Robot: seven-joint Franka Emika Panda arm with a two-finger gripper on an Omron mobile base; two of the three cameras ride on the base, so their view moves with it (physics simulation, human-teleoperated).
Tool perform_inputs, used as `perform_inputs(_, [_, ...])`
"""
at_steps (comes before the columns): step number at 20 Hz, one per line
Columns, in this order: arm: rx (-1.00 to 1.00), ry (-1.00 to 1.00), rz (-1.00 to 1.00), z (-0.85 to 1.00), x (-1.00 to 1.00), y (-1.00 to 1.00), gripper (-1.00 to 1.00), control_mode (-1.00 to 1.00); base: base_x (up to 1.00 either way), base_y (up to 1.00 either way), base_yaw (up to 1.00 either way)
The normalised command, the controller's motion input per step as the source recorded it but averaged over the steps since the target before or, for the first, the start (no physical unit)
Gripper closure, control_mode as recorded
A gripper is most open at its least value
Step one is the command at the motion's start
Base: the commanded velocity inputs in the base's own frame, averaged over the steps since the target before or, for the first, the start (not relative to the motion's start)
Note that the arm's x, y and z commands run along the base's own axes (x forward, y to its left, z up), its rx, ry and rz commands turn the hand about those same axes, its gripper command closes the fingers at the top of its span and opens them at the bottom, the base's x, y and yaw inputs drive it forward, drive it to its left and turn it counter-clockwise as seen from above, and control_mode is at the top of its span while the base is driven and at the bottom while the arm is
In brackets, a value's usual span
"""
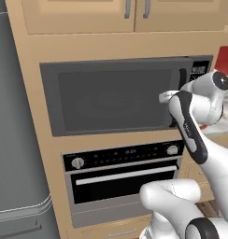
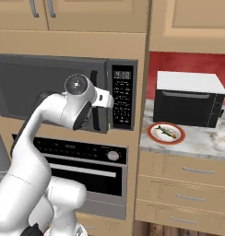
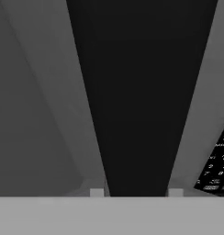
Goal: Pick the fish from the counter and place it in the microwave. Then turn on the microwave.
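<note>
Here the hand (image 3: 136,193) pinches the microwave's upright handle (image 3: 137,92); the fish (image 2: 164,132) lies slantwise (plated).

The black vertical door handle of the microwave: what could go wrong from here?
1. The gripper straddles the black vertical door handle of the dark grey microwave, whose door looks closed; a shallow hold could slip off when pulling.
2. The small olive-green fish lies on the red-rimmed white plate on the counter, not yet picked.

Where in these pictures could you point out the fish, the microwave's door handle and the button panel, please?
fish (image 2: 165,132): right base view, mid-body, lying on the red-rimmed plate.
door handle (image 3: 137,101): hand view, its black bar between the fingertips.
button panel (image 2: 122,100): right base view, centre of the keypad.
</note>
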Motion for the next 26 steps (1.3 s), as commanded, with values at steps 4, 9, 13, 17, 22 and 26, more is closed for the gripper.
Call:
perform_inputs(4, [0.0, 0.0, 0.09, 0.01, -0.59, 0.15, 1.0, -1.0, 0.0, 0.0, 0.0])
perform_inputs(9, [0.0, 0.0, 0.07, 0.09, -0.63, 0.08, 1.0, -1.0, 0.0, 0.0, 0.0])
perform_inputs(13, [0.0, 0.0, 0.03, 0.11, -0.64, 0.07, 1.0, -1.0, 0.0, 0.0, 0.0])
perform_inputs(17, [0.0, 0.0, 0.03, 0.12, -0.62, 0.07, 1.0, -1.0, 0.0, 0.0, 0.0])
perform_inputs(22, [0.0, -0.01, 0.04, 0.13, -0.55, 0.09, 1.0, -1.0, 0.0, 0.0, 0.0])
perform_inputs(26, [-0.01, 0.0, 0.01, 0.09, -0.33, -0.02, 1.0, -1.0, 0.0, 0.0, 0.0])
